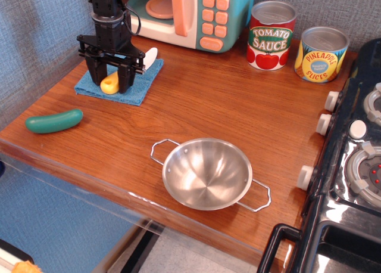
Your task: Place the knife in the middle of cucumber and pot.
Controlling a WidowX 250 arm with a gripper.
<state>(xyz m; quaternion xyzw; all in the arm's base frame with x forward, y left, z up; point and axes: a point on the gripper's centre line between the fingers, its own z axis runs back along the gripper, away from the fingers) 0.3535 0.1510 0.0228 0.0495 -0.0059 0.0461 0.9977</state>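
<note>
Knife on blue cloth – cans read "TOMATO SAUCE", "PINEAPPLE SLICES".

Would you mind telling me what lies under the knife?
A blue cloth lies under the knife. The pincer straddles its yellow handle, hiding part of it; whatever the cloth covers cannot be seen.

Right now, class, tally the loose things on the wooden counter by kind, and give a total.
Tin cans: 2 (tomato sauce, pineapple slices)
Toy knife: 1
Toy cucumber: 1
Steel pot: 1
Blue cloth: 1
Total: 6
</note>
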